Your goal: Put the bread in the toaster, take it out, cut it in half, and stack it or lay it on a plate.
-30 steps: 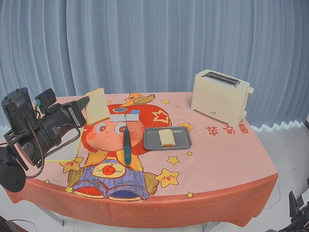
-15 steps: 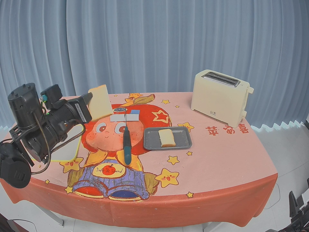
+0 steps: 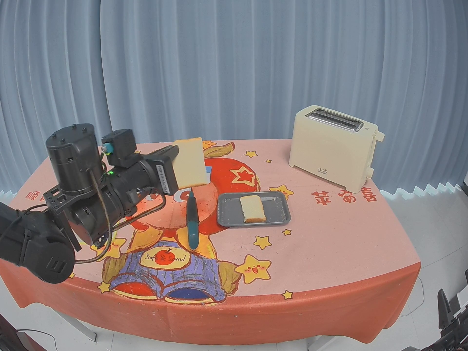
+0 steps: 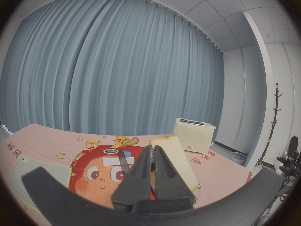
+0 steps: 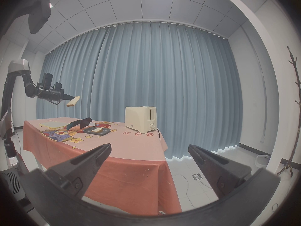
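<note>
Hanging above the left half of the table [image 3: 336, 242], the bread slice [image 3: 190, 169] is pinched by one edge in the closed left gripper [image 3: 172, 170]. Its flat face is tilted and its free end points toward the toaster [image 3: 334, 146], which stands well apart at the far right corner, slots upward. The carry likely falls to the left arm, since the right gripper [image 5: 149, 160] waits wide open and empty off the right edge. The left wrist view adds a cutting board [image 4: 34, 173] near the left edge.
</note>
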Controlling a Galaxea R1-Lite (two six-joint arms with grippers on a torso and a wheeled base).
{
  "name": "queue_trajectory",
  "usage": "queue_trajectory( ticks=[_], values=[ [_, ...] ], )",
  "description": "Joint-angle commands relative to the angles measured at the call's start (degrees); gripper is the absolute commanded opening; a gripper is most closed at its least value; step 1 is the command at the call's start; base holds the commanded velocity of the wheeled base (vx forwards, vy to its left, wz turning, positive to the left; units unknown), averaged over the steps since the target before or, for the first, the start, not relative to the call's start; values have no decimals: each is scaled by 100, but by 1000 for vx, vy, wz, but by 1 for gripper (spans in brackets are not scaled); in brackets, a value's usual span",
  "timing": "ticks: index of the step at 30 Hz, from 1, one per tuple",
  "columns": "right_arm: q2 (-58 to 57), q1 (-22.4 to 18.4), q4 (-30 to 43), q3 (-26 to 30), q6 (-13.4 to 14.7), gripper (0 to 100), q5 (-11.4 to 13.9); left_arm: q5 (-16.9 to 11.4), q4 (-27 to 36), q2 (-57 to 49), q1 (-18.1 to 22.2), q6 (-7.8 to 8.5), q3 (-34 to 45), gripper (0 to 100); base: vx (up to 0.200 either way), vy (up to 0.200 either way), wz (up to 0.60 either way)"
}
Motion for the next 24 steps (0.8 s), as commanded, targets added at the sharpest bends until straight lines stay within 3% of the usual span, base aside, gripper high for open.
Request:
queue_trajectory(
  ticks=[1,9,13,24],
  values=[
    [-93,0,2,90,-1,100,1,4,158,287,-136,1,-254,0,0,0,0],
    [-93,0,2,90,-1,100,1,4,448,762,-329,1,-693,0,0,0,0],
    [-93,0,2,90,-1,100,1,-5,518,1017,-619,-8,-904,0,0,0,0],
    [-93,0,2,90,-1,100,1,-374,1968,1790,-593,-52,-2381,0,0,0,0]
  ],
)
